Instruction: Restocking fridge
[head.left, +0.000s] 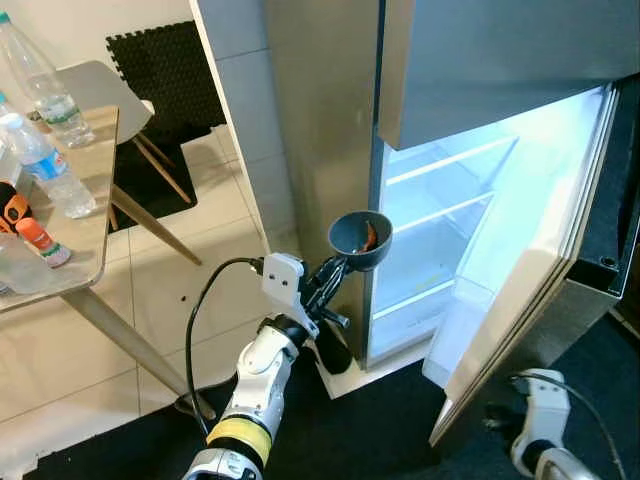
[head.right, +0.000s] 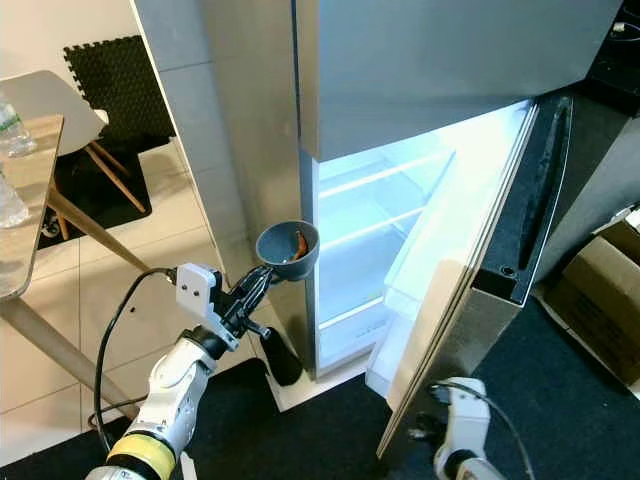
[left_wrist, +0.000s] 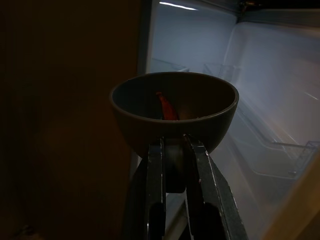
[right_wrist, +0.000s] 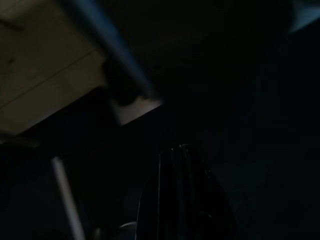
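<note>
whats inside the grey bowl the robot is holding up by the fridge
One thin orange-red piece lies inside the grey bowl, leaning against its inner wall. The left pincer grips the near rim, and nothing else can be seen in the bowl.

Wooden table (head.left: 85, 215) at left with several clear water bottles (head.left: 45, 165) and a small orange-capped bottle (head.left: 42, 242) on it. White chair (head.left: 110, 90) and black foam mat (head.left: 165, 60) behind it, far left. Cardboard box (head.right: 600, 290) on dark floor at right.
</note>
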